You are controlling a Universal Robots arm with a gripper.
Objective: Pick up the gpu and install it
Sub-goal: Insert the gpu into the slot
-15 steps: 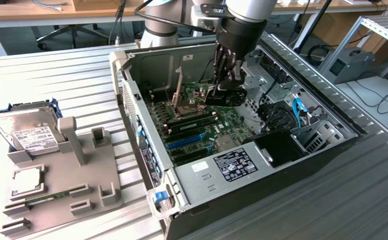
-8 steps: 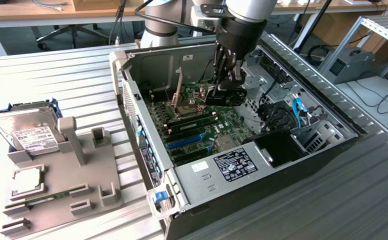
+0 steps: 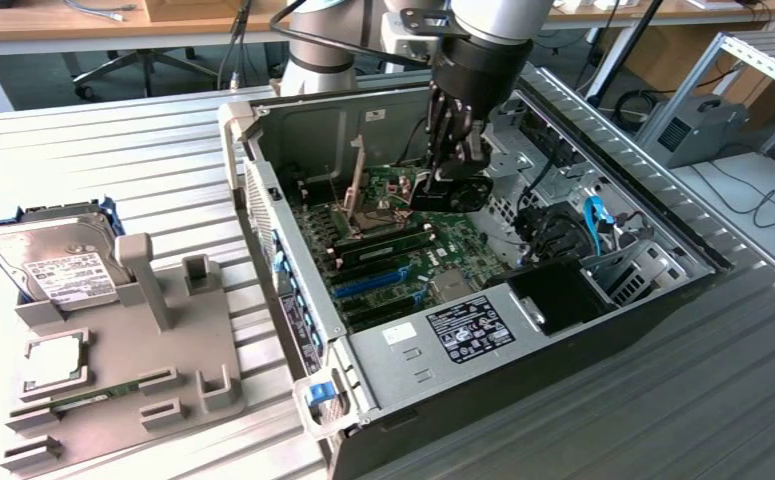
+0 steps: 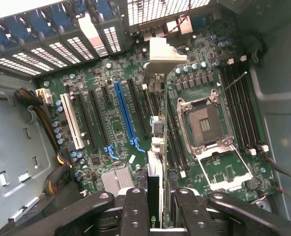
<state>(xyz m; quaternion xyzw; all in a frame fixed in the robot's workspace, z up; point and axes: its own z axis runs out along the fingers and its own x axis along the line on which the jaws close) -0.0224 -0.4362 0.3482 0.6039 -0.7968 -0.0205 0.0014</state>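
- Hanging over the open computer case (image 3: pixel 494 330) near the upper middle of the exterior view, my gripper (image 3: pixel 451 190) sits inside the chassis, just above the motherboard (image 3: pixel 401 250).
- My fingers (image 4: pixel 135 211) are clamped on the gpu (image 4: pixel 154 162), a thin black card held on edge between them, its metal bracket (image 4: pixel 161 56) at the far end.
- The wrist view looks straight down the card: it stands above the board, near the blue slot (image 4: pixel 123 115) and beside the open CPU socket (image 4: pixel 204 123). I cannot tell whether its edge touches a slot.
- The exterior view adds what lies outside the case: a grey fixture tray (image 3: pixel 107 380) at lower left, with the silver hard drive (image 3: pixel 47 260) upright in it.
- Case walls close in on the card's sides; the rear slot covers (image 4: pixel 42 54) stand just beyond the bracket, and a cable bundle (image 4: pixel 52 147) lies along one wall.
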